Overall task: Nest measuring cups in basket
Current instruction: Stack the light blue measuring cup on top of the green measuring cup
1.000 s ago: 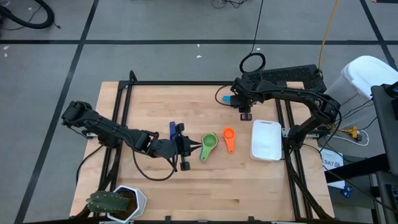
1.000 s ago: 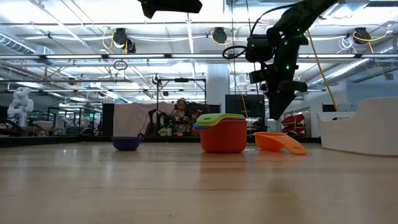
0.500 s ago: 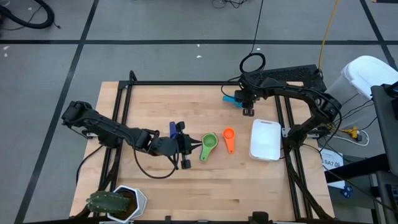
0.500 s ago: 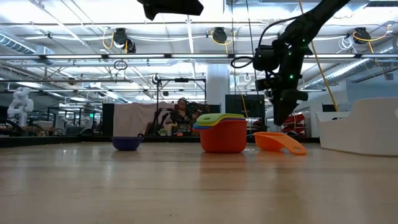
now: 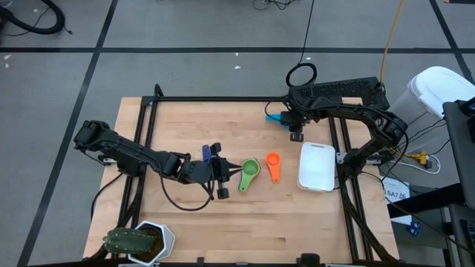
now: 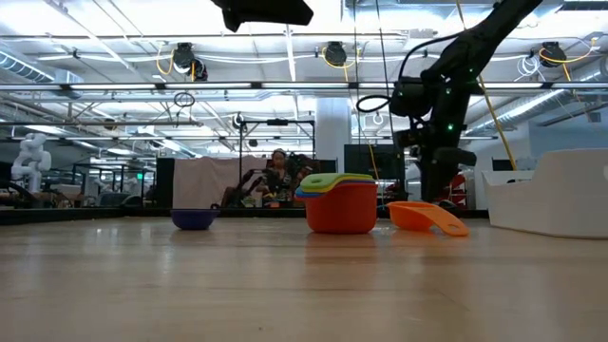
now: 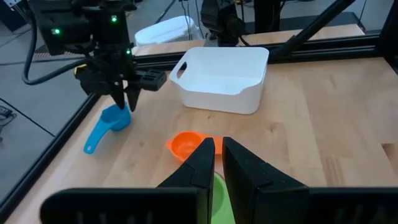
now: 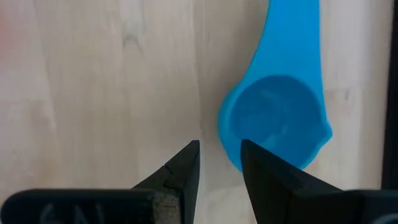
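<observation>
Two dark jointed arms, black looping cables, small green lights, possibly status lamps.

Bright, even overhead light; ceiling lamps (image 6: 332, 54) glare above the desk (image 6: 285, 275), whose near surface looks perhaps slightly soft.

High view: straight down over the whole table (image 5: 193, 126). Low view: level at tabletop height, facing the room behind. Left wrist view: forward across the wood toward the basket (image 7: 221, 78). Right wrist view: close above the light blue cup (image 8: 280, 118), also seen from the left wrist.
</observation>
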Available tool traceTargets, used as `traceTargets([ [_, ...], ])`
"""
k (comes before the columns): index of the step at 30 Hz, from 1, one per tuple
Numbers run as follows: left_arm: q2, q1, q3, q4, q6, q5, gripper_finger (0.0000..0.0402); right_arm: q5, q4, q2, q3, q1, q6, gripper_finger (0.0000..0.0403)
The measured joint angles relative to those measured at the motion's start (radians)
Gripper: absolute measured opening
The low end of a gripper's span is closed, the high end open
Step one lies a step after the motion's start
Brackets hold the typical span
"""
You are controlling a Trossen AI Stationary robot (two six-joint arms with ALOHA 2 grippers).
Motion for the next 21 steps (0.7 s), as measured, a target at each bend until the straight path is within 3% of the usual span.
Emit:
traceTargets([
  [17, 0.000, 0.001, 0.000, -0.011, -0.003, 0.002, 0.0037, -0.002, 0.062, 0.159, 0.003, 0.002, 0.014, 0.0108],
  [21, 0.000, 0.001, 0.000, -0.019, -0.004, 0.001, 0.0037, 0.000, 0.054, 0.137, 0.001, 0.003, -0.006, 0.0072],
])
